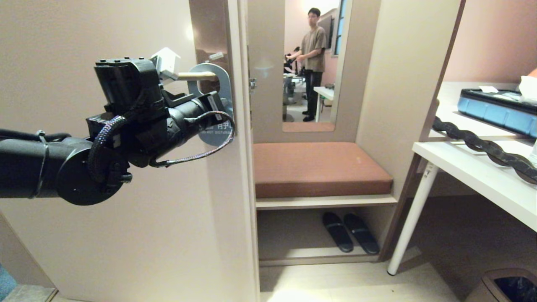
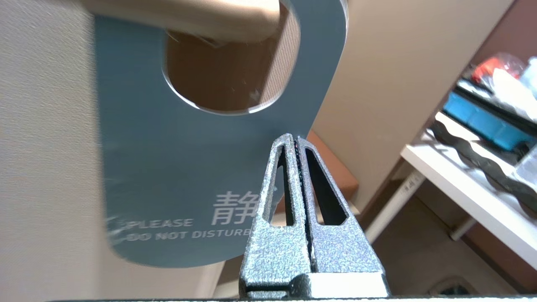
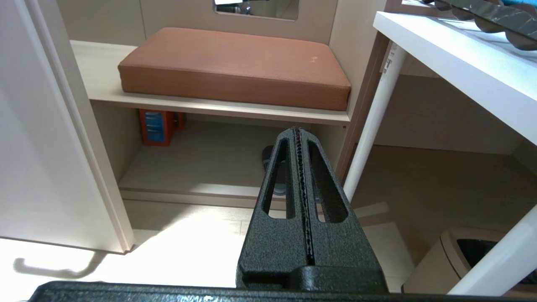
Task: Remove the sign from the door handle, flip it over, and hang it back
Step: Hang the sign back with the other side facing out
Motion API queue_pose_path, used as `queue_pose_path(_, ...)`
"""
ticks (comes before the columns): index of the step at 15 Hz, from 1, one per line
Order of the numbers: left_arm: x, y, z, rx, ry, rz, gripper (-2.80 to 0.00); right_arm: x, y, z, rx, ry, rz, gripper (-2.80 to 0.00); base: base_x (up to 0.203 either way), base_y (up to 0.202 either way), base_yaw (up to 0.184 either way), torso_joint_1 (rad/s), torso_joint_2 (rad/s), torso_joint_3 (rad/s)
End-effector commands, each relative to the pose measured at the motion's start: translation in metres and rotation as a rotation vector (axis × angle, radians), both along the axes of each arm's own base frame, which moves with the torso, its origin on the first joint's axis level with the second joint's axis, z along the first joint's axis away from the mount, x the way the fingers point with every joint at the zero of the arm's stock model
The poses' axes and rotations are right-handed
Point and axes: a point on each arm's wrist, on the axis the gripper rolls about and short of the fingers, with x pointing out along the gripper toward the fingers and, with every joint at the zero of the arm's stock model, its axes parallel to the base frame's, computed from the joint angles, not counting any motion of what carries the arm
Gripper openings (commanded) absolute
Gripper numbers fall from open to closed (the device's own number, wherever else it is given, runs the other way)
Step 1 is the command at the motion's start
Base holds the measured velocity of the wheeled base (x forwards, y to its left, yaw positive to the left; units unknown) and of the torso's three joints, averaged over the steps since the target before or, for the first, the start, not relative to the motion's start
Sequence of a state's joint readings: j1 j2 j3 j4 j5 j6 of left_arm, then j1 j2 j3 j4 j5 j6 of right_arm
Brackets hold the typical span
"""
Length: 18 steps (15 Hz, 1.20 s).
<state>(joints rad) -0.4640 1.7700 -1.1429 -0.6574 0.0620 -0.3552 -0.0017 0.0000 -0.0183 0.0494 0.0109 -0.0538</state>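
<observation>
The sign hangs by its round hole on the cream door handle, grey-blue face out, reading "PLEASE DO NOT DISTURB". In the head view the sign sits on the handle near the door's edge, partly hidden by my left arm. My left gripper is shut with nothing between its fingers. Its tips are level with the sign's side edge, just below the hole; I cannot tell if they touch it. My right gripper is shut and empty, hanging low towards the shelf under the bench.
Right of the door edge is a bench with a brown cushion and slippers beneath. A white table stands at right, a bin by it. A mirror shows a person standing.
</observation>
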Motion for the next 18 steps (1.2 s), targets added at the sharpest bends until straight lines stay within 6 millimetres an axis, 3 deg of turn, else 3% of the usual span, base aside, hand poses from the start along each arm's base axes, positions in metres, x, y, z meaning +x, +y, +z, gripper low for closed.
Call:
queue_pose_path(1, -0.011, 0.006, 0.008, -0.012, -0.018, 0.009, -2.80, 0.000, 0.000, 0.000, -0.001, 0.000, 0.000, -2.80, 0.000, 0.000, 0.000, 0.000, 0.00, 0.000)
queue_pose_path(10, -0.062, 0.032, 0.010, 0.009, -0.022, 0.013, -2.80, 0.000, 0.000, 0.000, -0.001, 0.001, -0.001, -2.80, 0.000, 0.000, 0.000, 0.000, 0.00, 0.000)
queue_pose_path(15, -0.101, 0.052, -0.004, 0.079, -0.061, 0.033, -2.80, 0.000, 0.000, 0.000, -0.001, 0.001, 0.000, -2.80, 0.000, 0.000, 0.000, 0.000, 0.00, 0.000)
queue_pose_path(18, -0.123, 0.077, -0.022, 0.186, -0.106, 0.101, -2.80, 0.000, 0.000, 0.000, -0.001, 0.000, 0.000, -2.80, 0.000, 0.000, 0.000, 0.000, 0.00, 0.000)
